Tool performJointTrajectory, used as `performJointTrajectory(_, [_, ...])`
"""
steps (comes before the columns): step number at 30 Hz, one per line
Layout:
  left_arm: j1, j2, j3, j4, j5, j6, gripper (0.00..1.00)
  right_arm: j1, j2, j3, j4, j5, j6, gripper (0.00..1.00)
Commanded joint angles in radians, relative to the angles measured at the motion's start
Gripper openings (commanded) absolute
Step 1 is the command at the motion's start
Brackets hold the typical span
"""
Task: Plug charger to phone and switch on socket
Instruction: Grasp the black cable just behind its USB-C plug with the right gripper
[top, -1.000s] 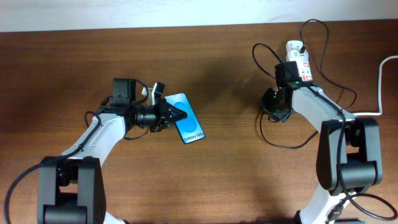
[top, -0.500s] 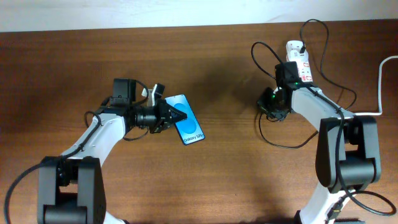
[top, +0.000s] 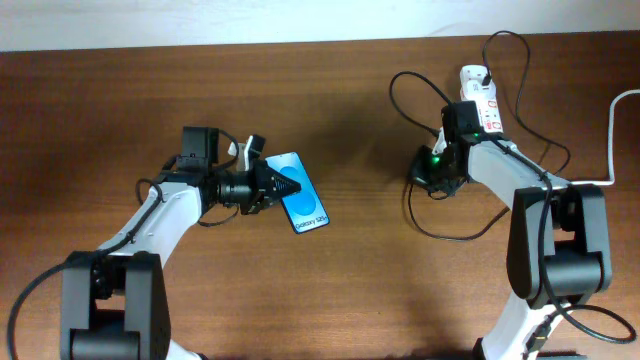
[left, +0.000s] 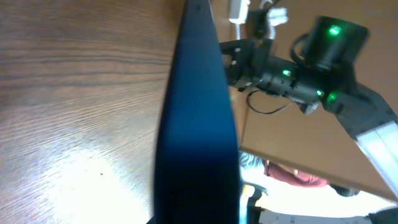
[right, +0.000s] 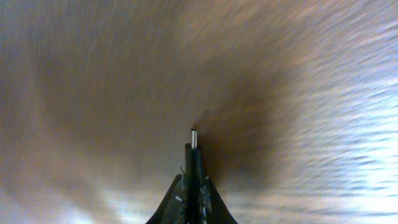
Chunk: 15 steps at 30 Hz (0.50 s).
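The phone (top: 298, 190), blue-screened with black text at its near end, is left of centre, and my left gripper (top: 283, 185) is shut on its left edge. In the left wrist view the phone (left: 198, 124) fills the middle, seen edge-on. My right gripper (top: 418, 168) is shut on the charger's black plug tip (right: 194, 152), which points away over bare wood. The thin black charger cable (top: 445, 236) loops round the right arm. The white socket (top: 480, 100) with red marks lies at the back right, behind the right gripper.
A thick white cord (top: 615, 130) runs along the right edge of the brown wooden table (top: 330, 290). The right arm with green lights (left: 311, 74) shows beyond the phone in the left wrist view.
My right gripper has moved left with the charger plug, dragging the cable loops leftward. The left gripper and phone have not moved.
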<state>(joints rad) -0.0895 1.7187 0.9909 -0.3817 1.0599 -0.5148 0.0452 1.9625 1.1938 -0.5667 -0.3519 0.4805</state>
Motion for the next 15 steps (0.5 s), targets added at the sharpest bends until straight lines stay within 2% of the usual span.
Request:
performJointTrajectory(1, [0.000, 0.000, 0.006, 0.008, 0.124, 0.072, 0.00, 0.000, -0.051, -0.017, -0.066, -0.189, -0.174, 0.04])
performJointTrajectory(5, [0.010, 0.000, 0.006, 0.014, 0.158, 0.072, 0.00, 0.000, -0.127, -0.017, -0.219, -0.351, -0.351, 0.04])
performJointTrajectory(11, [0.048, 0.000, 0.006, 0.014, 0.209, 0.072, 0.00, 0.034, -0.235, -0.017, -0.450, -0.405, -0.552, 0.04])
performJointTrajectory(15, [0.049, 0.000, 0.006, 0.013, 0.213, 0.072, 0.00, 0.081, -0.290, -0.017, -0.526, -0.410, -0.598, 0.04])
